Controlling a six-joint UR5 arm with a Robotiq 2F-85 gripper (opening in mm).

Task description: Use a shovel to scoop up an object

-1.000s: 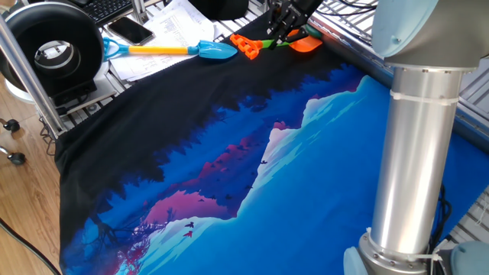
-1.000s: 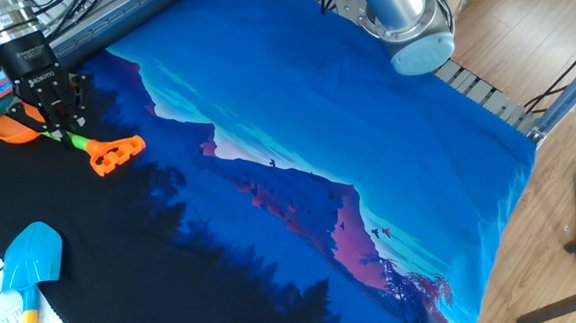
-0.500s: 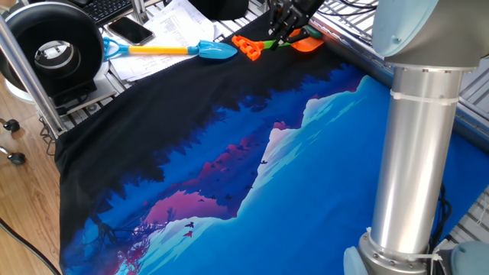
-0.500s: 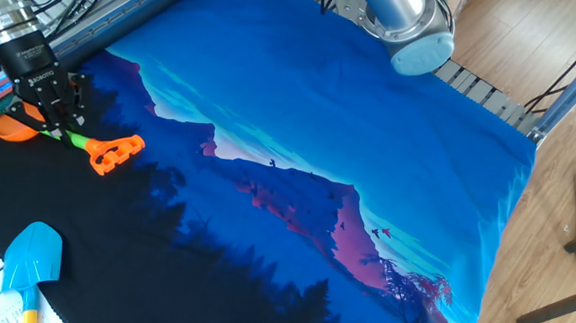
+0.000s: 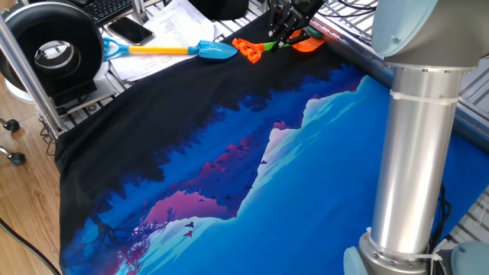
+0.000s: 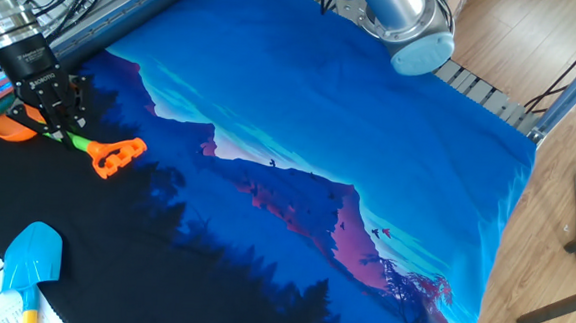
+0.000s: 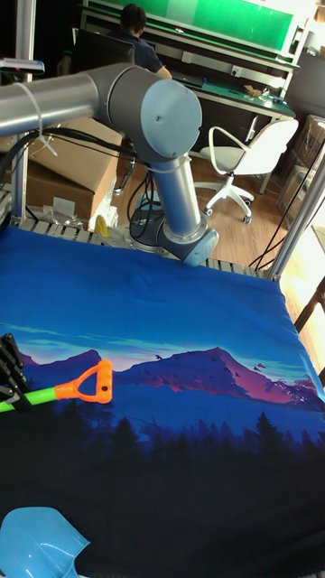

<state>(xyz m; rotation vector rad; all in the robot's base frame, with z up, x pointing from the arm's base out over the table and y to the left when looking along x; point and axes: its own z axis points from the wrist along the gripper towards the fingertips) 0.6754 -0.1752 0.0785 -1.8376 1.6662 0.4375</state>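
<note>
The shovel is held above the edge of the cloth, with its orange blade [image 6: 7, 129], lime-green shaft [image 7: 36, 396] and orange D-handle [image 6: 120, 155]. In one fixed view its handle [image 5: 247, 49] points left and its blade [image 5: 308, 44] points right. My black gripper [image 6: 54, 119] comes down on the shaft just behind the blade, and its fingers are shut around it. The gripper [image 5: 284, 32] also shows at the top of one fixed view, and at the left edge of the tall view the gripper [image 7: 9, 372] is partly cut off. The object is visible in every view.
A blue-bladed shovel [image 5: 208, 50] with a yellow shaft lies to the left of the orange one; its blade [image 7: 36, 542] sits near the cloth's corner. Papers, a phone [image 5: 130, 30] and a black round device [image 5: 50, 46] sit beyond the cloth. The arm's base column [image 5: 416, 153] stands at the right.
The shovel's handle end has shifted only very slightly. The gripper stays closed on the shaft in the same spot.
</note>
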